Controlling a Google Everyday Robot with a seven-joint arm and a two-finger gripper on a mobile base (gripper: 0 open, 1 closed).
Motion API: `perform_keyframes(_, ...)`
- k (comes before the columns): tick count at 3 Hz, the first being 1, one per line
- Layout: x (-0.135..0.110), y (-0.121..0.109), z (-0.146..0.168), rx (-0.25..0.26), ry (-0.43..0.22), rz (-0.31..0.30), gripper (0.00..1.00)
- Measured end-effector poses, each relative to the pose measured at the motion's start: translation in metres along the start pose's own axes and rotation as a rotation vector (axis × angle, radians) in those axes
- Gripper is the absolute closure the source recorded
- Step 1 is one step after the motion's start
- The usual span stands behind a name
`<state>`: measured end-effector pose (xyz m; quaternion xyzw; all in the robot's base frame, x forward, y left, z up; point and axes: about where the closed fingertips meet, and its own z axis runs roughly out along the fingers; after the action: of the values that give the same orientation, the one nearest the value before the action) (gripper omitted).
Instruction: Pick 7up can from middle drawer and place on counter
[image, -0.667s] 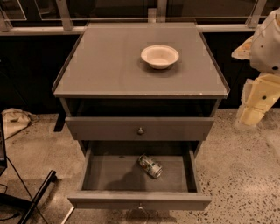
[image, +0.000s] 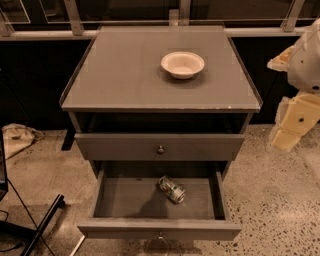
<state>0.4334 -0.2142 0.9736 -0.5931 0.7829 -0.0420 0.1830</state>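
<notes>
The 7up can (image: 172, 189) lies on its side in the open middle drawer (image: 120, 200), right of the drawer's centre. The drawer is pulled out at the bottom of the grey cabinet. The counter (image: 125, 75) is the cabinet's flat grey top. My gripper (image: 292, 125) is the cream and white part at the right edge of the view, beside the cabinet at about the height of the upper drawer, well apart from the can. It holds nothing that I can see.
A white bowl (image: 182, 64) stands on the counter, right of centre towards the back. A closed drawer front with a round knob (image: 160, 149) sits above the open drawer. A black stand leg (image: 42, 220) and a pale bag (image: 17, 137) lie on the floor at left.
</notes>
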Motion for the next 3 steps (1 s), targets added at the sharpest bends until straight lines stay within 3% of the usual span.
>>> perform_keyframes(1, 0.02, 0.029, 0.022, 0.018, -0.081, 0.06, 0.0)
perform_keyframes(2, 0.049, 0.069, 0.074, -0.018, -0.204, 0.225, 0.0)
perform_keyframes(3, 0.054, 0.086, 0.147, -0.071, -0.336, 0.389, 0.0)
